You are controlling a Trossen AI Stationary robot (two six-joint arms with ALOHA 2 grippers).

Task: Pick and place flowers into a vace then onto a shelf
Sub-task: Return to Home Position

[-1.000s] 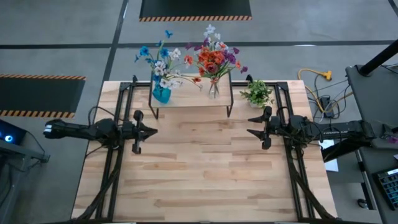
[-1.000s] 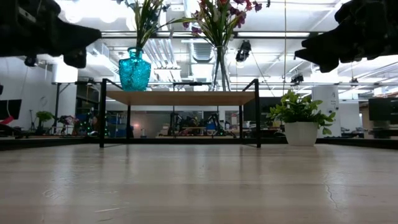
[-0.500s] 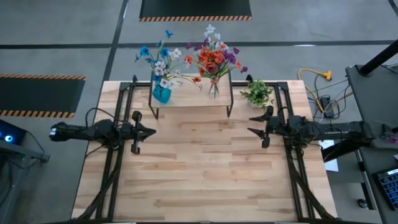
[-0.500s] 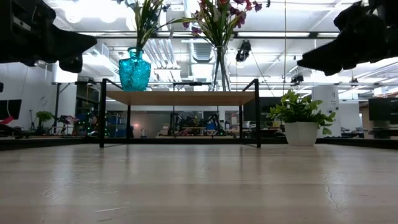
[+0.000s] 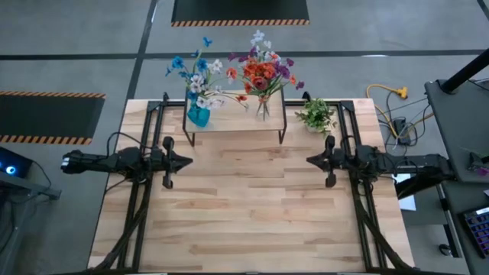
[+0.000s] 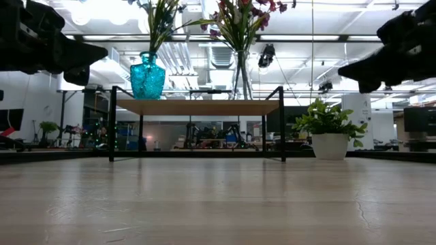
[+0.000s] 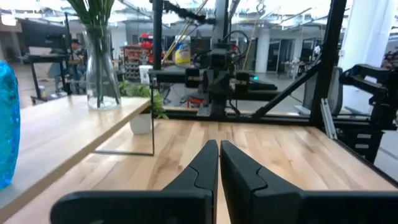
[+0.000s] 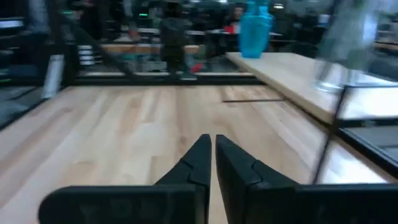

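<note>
Standing in the blue vase [image 5: 198, 115] and glass vase [image 5: 263, 109] atop the shelf [image 5: 233, 122], the flowers [image 5: 260, 74] are looking fully placed, while the left hand [image 5: 186, 161] and right hand [image 5: 311, 160] are hovering pinched closed and empty above the desk [image 5: 244, 206], apparently with only parking left.

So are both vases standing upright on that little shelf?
Yes, both upright. In the low view the blue vase and the clear vase stand straight on the shelf, with flowers rising from each.
</note>
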